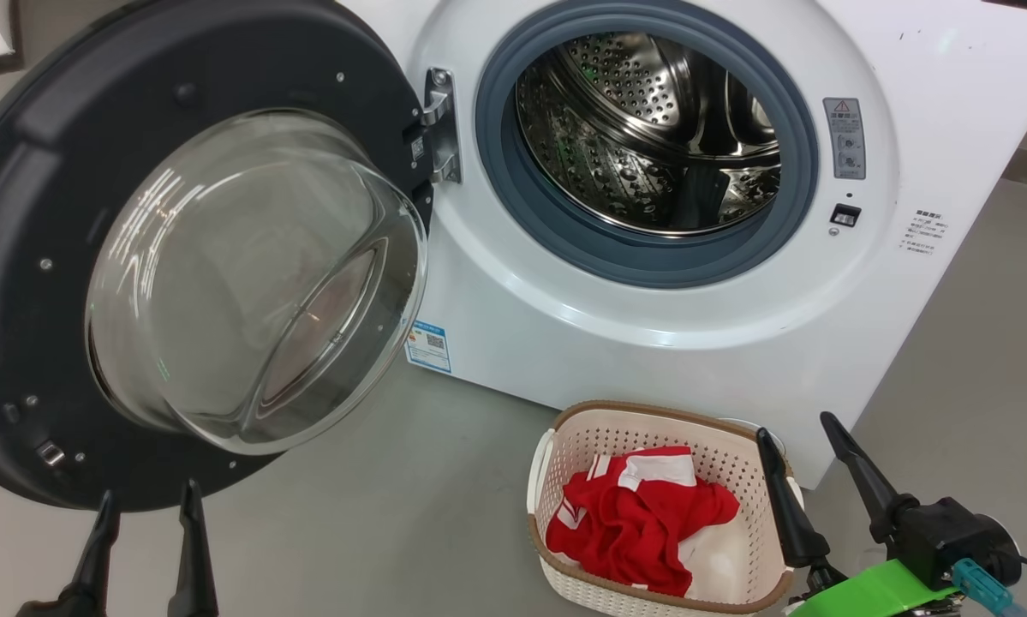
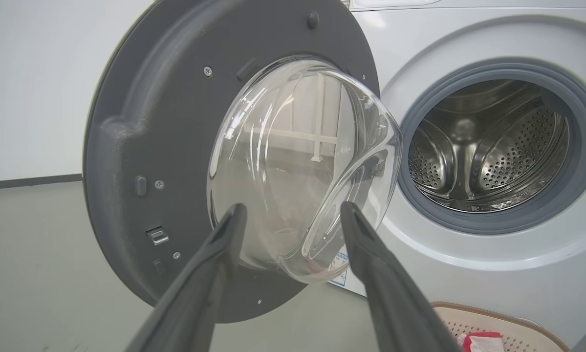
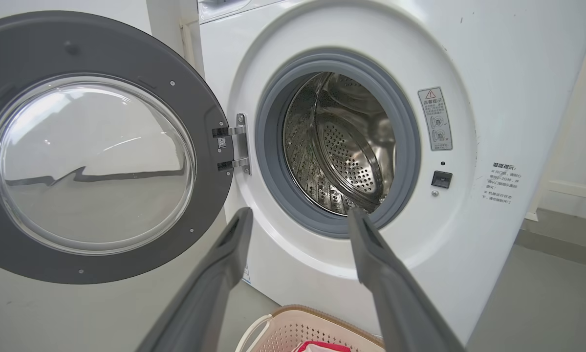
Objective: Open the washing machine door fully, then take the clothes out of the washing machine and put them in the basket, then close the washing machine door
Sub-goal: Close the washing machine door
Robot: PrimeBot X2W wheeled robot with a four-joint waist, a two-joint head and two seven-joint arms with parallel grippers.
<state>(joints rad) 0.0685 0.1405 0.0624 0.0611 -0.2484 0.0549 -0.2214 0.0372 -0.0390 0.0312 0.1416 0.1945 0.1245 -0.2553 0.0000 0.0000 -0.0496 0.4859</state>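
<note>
The washing machine [image 1: 650, 343] stands ahead, and its steel drum [image 1: 650, 128] shows no fabric inside. Its door [image 1: 42, 197] hangs wide open to the left, the glass bowl [image 1: 247, 283] bulging toward me. On the floor before the machine sits the basket [image 1: 564, 454], with red and white clothes [image 1: 641, 523] lying in it. My left gripper [image 1: 146, 506] is open and empty, just below the door's lower rim. My right gripper [image 1: 796, 428] is open and empty at the basket's right side. The wrist views show the door [image 2: 165, 146], drum [image 3: 341, 146] and basket [image 3: 293, 327].
Grey floor [image 1: 427, 480] stretches between the door and the basket. A pale wall [image 2: 33, 88] with a dark skirting line runs behind the door on the left. A green taped band [image 1: 881, 591] wraps my right wrist.
</note>
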